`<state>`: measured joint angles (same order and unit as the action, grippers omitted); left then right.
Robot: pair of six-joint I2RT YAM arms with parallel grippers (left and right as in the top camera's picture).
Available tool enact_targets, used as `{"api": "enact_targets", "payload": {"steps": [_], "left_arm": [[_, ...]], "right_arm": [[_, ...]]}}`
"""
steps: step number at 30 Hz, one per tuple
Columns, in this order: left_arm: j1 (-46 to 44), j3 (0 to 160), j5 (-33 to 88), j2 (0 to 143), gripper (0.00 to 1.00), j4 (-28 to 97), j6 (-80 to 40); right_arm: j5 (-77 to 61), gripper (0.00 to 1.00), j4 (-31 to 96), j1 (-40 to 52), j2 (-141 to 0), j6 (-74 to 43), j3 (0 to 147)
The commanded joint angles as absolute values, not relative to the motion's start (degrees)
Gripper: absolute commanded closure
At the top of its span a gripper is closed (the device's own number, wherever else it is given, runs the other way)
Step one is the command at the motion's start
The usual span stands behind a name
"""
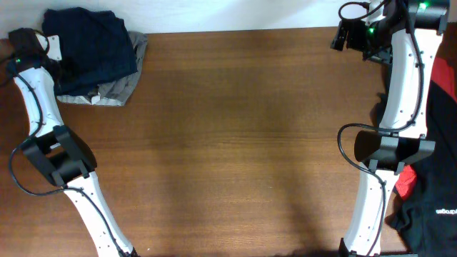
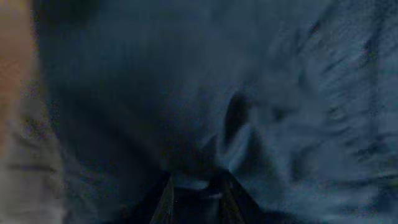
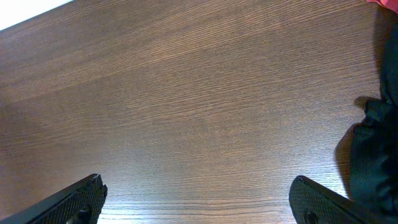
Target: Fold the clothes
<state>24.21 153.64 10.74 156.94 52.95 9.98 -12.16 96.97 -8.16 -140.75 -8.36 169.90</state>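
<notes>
A folded dark navy blue garment [image 1: 93, 46] lies on a grey garment [image 1: 118, 89] at the table's far left corner. My left gripper [image 1: 48, 51] is at the navy garment's left edge. In the left wrist view the navy cloth [image 2: 280, 93] fills the blurred frame, and the fingers [image 2: 194, 183] come together with cloth bunched at their tips. My right gripper [image 1: 344, 36] hangs open and empty over the far right of the table; it also shows in the right wrist view [image 3: 196, 186]. Red-and-black clothes [image 1: 432, 196] are piled at the right edge.
The brown wooden table [image 1: 235, 128] runs between the two arms. Black cloth [image 3: 373, 155] from the right pile shows at the right edge of the right wrist view. The arm bases stand at the front left [image 1: 57, 157] and front right [image 1: 389, 150].
</notes>
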Motion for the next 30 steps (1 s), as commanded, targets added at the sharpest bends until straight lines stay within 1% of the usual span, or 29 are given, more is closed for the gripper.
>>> {"api": "enact_targets", "payload": {"steps": [1, 2, 3, 4, 5, 6, 12, 23, 27, 28, 29, 30], "left_arm": [[22.65, 156.86, 12.4, 148.11, 0.74, 49.15, 8.6], [22.28, 156.86, 12.45, 147.52, 0.73, 47.18, 8.6], [22.0, 156.86, 12.45, 147.46, 0.69, 45.41, 8.6], [21.74, 156.86, 12.47, 147.46, 0.62, 43.64, 8.56], [21.43, 156.79, 12.45, 147.59, 0.6, 42.09, 8.36], [21.17, 156.7, 12.45, 148.03, 0.59, 40.69, 8.38], [20.71, 156.68, 12.49, 150.82, 0.59, 32.99, 3.27], [20.75, 156.68, 12.51, 159.65, 0.6, 16.69, 1.63], [20.75, 156.68, 12.47, 162.47, 0.61, 13.78, -0.91], [20.75, 156.68, 12.4, 163.24, 0.62, 12.6, -0.89], [20.75, 156.68, 12.43, 163.83, 0.65, 11.4, -0.89], [20.75, 156.68, 12.45, 164.62, 0.65, 9.87, -0.89]], "right_arm": [[-12.71, 0.01, 97.32, -7.77, -141.01, -7.75, 169.66], [-12.71, 0.01, 97.34, -7.77, -141.01, -7.77, 169.64], [-12.71, 0.01, 97.34, -7.77, -141.01, -7.77, 169.66], [-12.71, 0.01, 97.34, -7.77, -141.01, -7.77, 169.66], [-12.71, 0.01, 97.34, -7.77, -141.01, -7.77, 169.66], [-12.71, 0.02, 97.34, -7.77, -141.01, -7.77, 169.66], [-12.73, 0.01, 97.34, -7.77, -141.01, -7.75, 169.66], [-13.15, 0.01, 97.34, -7.66, -141.01, -7.97, 169.64], [-13.13, 0.01, 97.34, -7.11, -141.01, -7.97, 169.66], [-13.15, 0.01, 97.34, -7.03, -141.01, -7.97, 169.66], [-13.13, 0.01, 97.34, -6.87, -141.01, -7.97, 169.66], [-13.13, 0.01, 97.34, -6.74, -141.01, -7.97, 169.66]]}}
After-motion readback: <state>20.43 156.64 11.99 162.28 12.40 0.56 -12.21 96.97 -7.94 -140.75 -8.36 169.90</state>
